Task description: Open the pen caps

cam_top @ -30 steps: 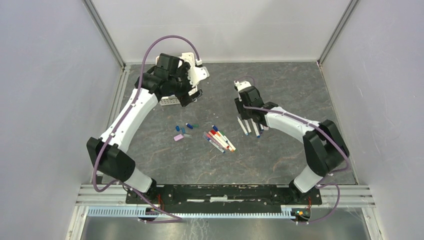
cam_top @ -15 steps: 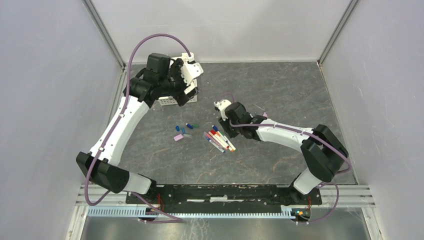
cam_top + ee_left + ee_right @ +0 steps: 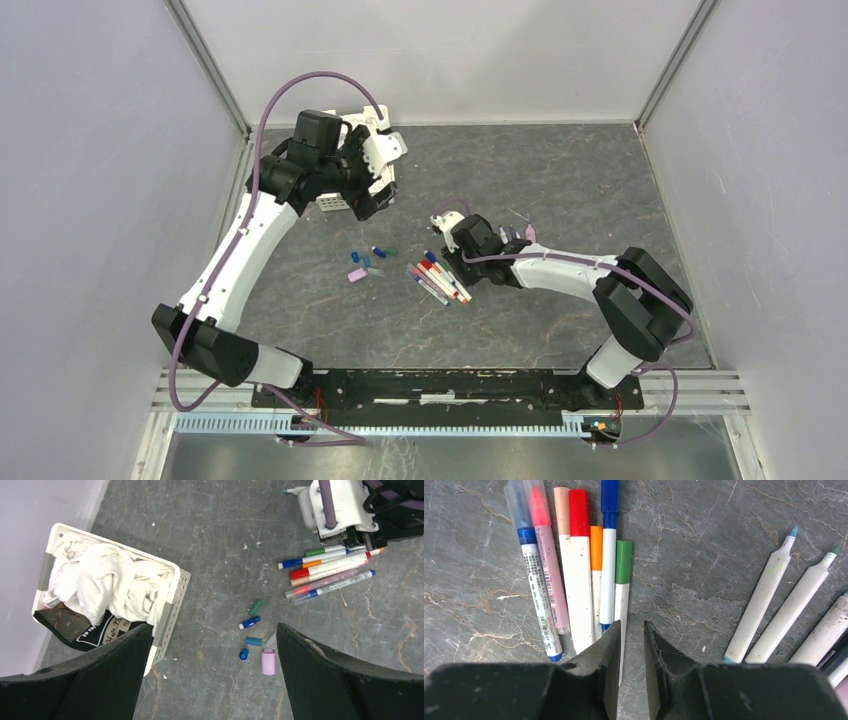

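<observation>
Several capped pens (image 3: 438,281) lie side by side mid-table. In the right wrist view their pen caps are green (image 3: 623,561), orange (image 3: 596,540), red (image 3: 579,512) and blue (image 3: 609,495). My right gripper (image 3: 631,625) hangs low over their barrel ends with its jaws close together. The green-capped pen's white barrel lies in the narrow gap against the left finger, and the right finger is clear of it. Loose caps lie to the left: green (image 3: 256,607), blue (image 3: 249,622), teal (image 3: 253,641) and pink (image 3: 268,661). My left gripper (image 3: 212,630) is wide open, high above them.
A white slotted basket (image 3: 170,615) with white cloth stands at the back left, under my left gripper (image 3: 375,190). Uncapped white pens (image 3: 764,595) lie right of my right gripper (image 3: 460,262). Grey walls close in the table on three sides.
My right gripper moved towards the table's front and slightly left from the uncapped pens to the capped pens, came down, and its jaws narrowed. My left arm drew back a little towards the basket, its gripper staying wide open.
</observation>
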Motion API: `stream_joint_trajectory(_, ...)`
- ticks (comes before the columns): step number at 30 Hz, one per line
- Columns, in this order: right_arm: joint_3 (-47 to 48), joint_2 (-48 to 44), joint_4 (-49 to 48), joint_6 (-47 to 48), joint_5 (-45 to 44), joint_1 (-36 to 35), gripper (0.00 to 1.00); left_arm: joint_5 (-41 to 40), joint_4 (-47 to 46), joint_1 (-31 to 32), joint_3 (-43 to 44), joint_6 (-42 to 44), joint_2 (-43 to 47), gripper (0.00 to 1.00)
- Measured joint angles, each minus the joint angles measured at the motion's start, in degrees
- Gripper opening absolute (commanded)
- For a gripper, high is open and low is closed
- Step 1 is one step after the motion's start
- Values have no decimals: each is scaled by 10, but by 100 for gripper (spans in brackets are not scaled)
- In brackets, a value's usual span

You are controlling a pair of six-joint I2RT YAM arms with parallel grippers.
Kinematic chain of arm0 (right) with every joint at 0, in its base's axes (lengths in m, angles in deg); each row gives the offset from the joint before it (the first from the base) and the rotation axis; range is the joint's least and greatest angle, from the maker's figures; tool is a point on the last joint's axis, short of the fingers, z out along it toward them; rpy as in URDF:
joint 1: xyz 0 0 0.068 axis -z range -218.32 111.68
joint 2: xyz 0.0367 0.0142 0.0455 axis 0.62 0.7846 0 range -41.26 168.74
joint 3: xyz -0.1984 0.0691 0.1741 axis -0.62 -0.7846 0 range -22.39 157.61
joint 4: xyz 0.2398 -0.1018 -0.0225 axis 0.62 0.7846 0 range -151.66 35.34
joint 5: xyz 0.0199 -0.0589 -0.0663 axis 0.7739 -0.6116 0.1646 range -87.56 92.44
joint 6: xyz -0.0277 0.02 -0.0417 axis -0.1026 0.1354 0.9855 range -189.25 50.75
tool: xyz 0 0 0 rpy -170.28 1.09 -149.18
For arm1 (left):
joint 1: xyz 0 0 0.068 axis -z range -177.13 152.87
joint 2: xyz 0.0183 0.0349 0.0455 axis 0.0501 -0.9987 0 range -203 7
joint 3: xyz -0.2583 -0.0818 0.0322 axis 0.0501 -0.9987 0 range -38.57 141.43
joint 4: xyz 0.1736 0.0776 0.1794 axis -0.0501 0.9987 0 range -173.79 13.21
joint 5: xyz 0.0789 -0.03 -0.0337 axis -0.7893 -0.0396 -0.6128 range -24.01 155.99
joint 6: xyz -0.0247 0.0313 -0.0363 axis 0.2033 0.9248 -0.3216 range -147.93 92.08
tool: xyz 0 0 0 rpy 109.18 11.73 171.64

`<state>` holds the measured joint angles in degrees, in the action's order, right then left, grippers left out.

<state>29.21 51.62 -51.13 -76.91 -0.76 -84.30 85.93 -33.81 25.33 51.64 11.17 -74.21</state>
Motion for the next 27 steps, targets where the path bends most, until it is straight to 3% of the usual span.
stream_joint_trajectory(23, -6, 30, -15, -8, -16, -1, 31, 16, 40, 0, -14, 13, 0, 100)
stream_joint_trajectory(27, -10, 1, 1, -19, -26, -2, 40, 17, 42, 0, -16, 17, 0, 100)
